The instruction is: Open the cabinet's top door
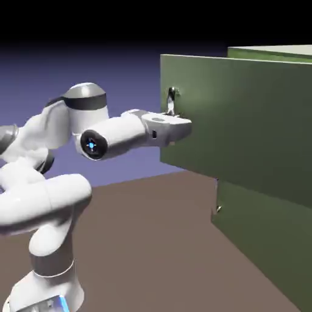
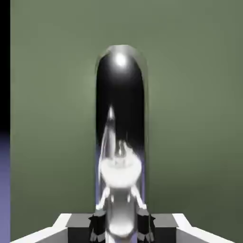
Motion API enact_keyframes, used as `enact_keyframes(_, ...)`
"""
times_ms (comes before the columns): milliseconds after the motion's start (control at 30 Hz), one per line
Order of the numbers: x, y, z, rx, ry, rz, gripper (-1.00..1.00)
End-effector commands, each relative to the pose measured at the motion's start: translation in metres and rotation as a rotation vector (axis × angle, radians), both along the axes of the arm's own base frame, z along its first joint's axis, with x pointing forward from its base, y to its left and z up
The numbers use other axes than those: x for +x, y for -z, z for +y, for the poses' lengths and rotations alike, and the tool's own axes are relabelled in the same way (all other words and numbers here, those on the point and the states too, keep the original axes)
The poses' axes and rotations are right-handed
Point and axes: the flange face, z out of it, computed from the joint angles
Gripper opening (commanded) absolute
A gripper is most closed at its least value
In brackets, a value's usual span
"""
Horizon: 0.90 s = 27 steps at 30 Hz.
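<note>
Hand view: the claw is clamped on the top door's silver handle, fingers flanking it.

The rendered hand view is soft, with smeared edges around the handle. In the exterior view the light is soft and even: the white arm is bright, the top door a dull matte green, the band above it black. In the hand view the handle mirrors darkness, with a small glare spot near its top.
</note>
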Motion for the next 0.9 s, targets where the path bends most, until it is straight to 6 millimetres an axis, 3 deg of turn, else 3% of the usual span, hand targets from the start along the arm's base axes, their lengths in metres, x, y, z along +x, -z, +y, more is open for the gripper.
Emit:
enact_keyframes(0, -0.005, 0.0, -0.006, 0.0, -0.014, 0.0, -1.0)
enact_keyframes(333, -0.048, 0.0, -0.066, 0.0, -0.168, 0.0, -1.0)
enact_keyframes(867, -0.094, 0.0, -0.166, 0.0, -0.397, 0.0, -1.0)
